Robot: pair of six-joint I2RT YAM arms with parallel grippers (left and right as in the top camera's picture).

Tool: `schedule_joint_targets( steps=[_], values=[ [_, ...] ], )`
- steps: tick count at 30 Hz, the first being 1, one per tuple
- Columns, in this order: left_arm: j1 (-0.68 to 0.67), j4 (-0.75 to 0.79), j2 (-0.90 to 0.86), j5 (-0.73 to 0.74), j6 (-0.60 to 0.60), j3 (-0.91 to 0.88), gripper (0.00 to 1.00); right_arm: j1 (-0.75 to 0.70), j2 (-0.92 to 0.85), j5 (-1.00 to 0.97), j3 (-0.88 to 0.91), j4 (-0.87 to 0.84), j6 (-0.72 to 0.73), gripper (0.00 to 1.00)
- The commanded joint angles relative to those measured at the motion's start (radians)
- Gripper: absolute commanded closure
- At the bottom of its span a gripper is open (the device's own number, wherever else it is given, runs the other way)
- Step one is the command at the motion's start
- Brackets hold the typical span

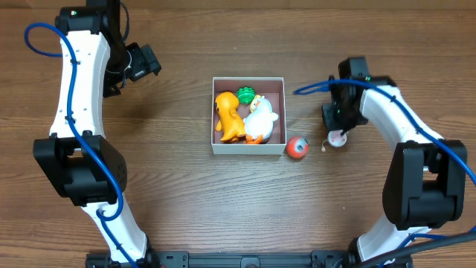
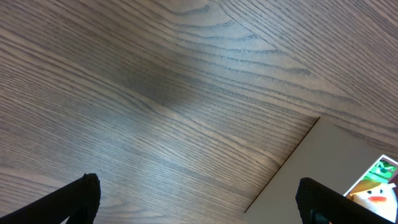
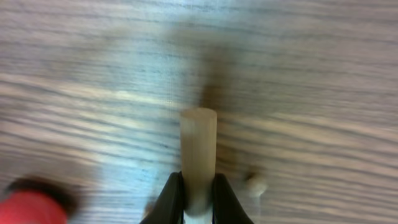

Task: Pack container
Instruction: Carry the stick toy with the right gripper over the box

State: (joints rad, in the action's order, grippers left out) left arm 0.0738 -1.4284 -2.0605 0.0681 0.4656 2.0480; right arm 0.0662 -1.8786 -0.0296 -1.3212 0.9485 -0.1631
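Right of the container (image 1: 248, 80), mid-worktop (image 1: 186, 201) with three toys (image 1: 256, 119) inside, my right tool (image 3: 198, 190) grips a rattle drum by its pale handle, presumably to pack it, while my left tool (image 2: 200, 202) hangs released aside.

counter (image 1: 186, 201): brown wood grain, matt | container (image 1: 249, 150): white walls, matt, card-like | orange toy (image 1: 229, 115): smooth, plastic-looking | pale drum handle: smooth, matt
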Motion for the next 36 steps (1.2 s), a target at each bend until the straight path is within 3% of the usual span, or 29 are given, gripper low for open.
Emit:
schedule_joint_targets(
  steps=[1,9,13,19,27,36],
  values=[
    [0.002,0.0,0.001,0.003,0.006,-0.004,0.0,0.003,0.002,0.01,-0.168,0.099,0.034,0.96],
    [0.002,0.0,0.001,0.003,0.006,-0.004,0.0,0.085,0.002,0.119,-0.537,0.351,0.066,0.96],
    [0.0,0.0,0.001,0.003,0.006,-0.004,0.0,0.165,0.003,0.208,-0.632,0.411,0.058,0.96],
    [0.0,0.0,0.001,0.003,0.006,-0.004,0.0,0.386,0.003,0.218,-0.635,0.47,-0.078,0.96],
    [0.0,0.0,0.001,0.003,0.006,-0.004,0.0,0.628,0.003,0.163,-0.612,0.484,-0.126,0.96],
    [0.0,0.0,0.001,0.003,0.006,-0.004,0.0,0.686,0.002,0.161,-0.478,0.365,-0.229,0.96]
  ],
)
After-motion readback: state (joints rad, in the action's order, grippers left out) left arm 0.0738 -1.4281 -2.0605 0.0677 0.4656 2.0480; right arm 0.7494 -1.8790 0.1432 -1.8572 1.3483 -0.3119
